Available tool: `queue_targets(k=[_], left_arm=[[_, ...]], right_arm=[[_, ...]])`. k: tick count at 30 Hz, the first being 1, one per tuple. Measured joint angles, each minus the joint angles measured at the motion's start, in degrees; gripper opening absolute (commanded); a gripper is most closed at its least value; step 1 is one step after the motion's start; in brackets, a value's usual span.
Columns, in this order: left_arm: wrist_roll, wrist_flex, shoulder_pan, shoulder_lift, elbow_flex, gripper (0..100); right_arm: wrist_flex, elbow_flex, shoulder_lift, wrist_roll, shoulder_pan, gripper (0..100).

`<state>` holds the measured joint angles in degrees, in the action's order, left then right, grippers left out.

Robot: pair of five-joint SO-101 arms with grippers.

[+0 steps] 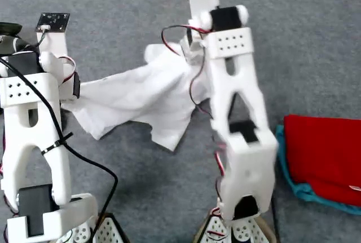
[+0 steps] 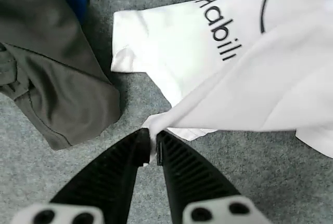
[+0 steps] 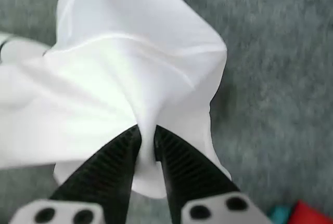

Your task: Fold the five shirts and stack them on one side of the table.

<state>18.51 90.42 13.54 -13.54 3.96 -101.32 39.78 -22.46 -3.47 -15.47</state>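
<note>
We're early on folding the white shirt (image 1: 141, 93), left hand (image 2: 152, 145) and right hand (image 3: 147, 136) each pinching an edge, cloth hanging loosely above the surface (image 1: 316, 40) between them, probably needs spreading flat next.

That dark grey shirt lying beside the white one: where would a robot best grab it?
On the dark grey shirt, probably the loose corner nearest the white shirt, pinched from above. It lies flat on the grey table with its edge exposed, while the rest is bunched in folds. The left tool is shut on the white shirt, though.
</note>
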Motion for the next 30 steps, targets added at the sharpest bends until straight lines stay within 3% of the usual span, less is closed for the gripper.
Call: queue_targets(k=[7, 12, 14, 18, 24, 30], left_arm=[[0.0, 0.0, 0.0, 0.0, 0.0, 2], [0.0, 0.0, 0.0, 0.0, 0.0, 2], [0.0, 0.0, 0.0, 0.0, 0.0, 2], [0.1, 0.0, 0.4, 0.0, -0.5, 2], [4.6, 0.0, 3.0, 0.0, -5.5, 2], [6.5, 0.4, 3.3, 0.0, -6.2, 2]], right_arm=[[0.4, -38.8, 26.4, 0.0, -0.4, 4.0], [5.8, -56.7, 31.1, 0.0, -0.5, 33.7], [6.2, -57.7, 31.2, 0.4, -0.5, 41.2], [4.5, -54.0, 34.1, 3.4, -0.5, 41.7], [1.4, -36.7, 34.7, 5.1, 0.4, 41.7], [12.7, -32.0, 17.8, 1.8, 4.3, 41.7]])
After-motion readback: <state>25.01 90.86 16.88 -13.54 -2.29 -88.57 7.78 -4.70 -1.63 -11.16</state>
